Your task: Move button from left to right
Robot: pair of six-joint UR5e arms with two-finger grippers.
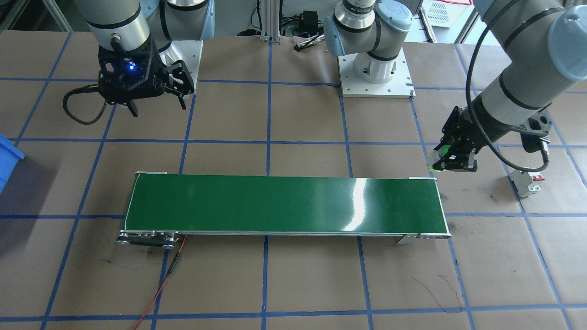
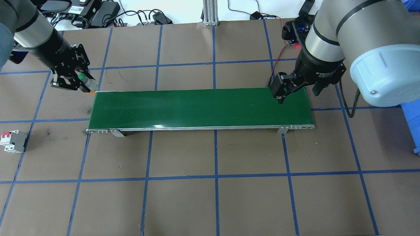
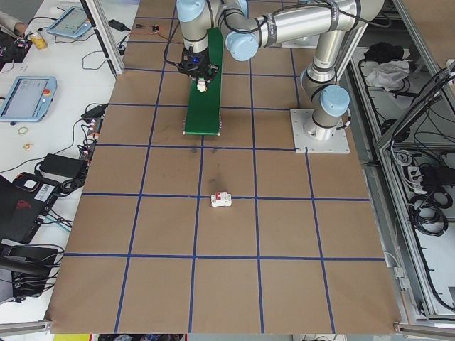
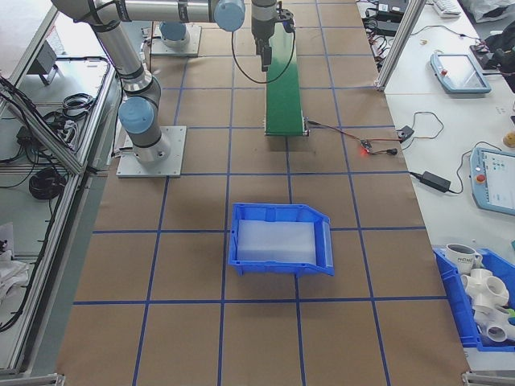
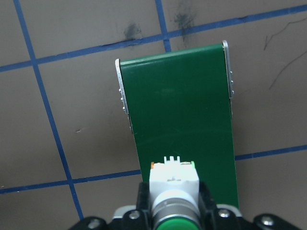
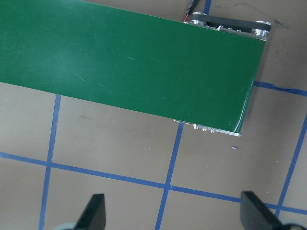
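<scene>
You have one button clamped in the left pincer above the counter just off the left end of the single green conveyor belt, one white breaker near the counter's left edge, and the right pincer spread wide and empty.

button cap cut off, right tool fingertips only
</scene>
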